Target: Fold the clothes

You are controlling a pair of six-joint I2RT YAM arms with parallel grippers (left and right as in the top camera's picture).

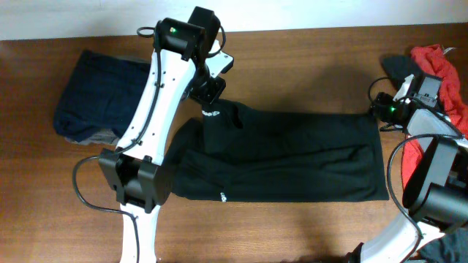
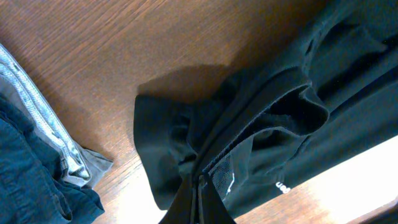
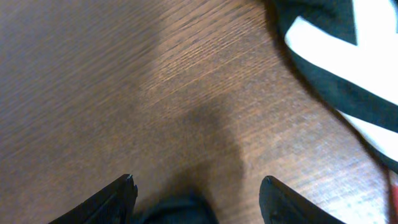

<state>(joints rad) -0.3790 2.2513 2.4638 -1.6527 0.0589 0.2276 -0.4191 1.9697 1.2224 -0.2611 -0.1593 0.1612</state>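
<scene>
A large black shirt [image 1: 292,157] lies spread across the middle of the table, with a small white logo [image 1: 222,196] near its front edge. My left gripper [image 1: 210,95] is at the shirt's back left corner, shut on a pinch of the black fabric [image 2: 186,143], which bunches up in front of the fingers [image 2: 186,208]. My right gripper [image 1: 374,111] hovers at the shirt's back right corner. Its jaws [image 3: 198,181] stand open over bare wood, with only a dark edge of cloth [image 3: 180,211] low between them, not gripped.
A navy garment [image 1: 95,91] on top of a grey one [image 2: 37,118] lies folded at the back left. A red garment [image 1: 439,62] and a black cloth with white stripes [image 3: 336,68] are heaped at the far right, beside the right arm.
</scene>
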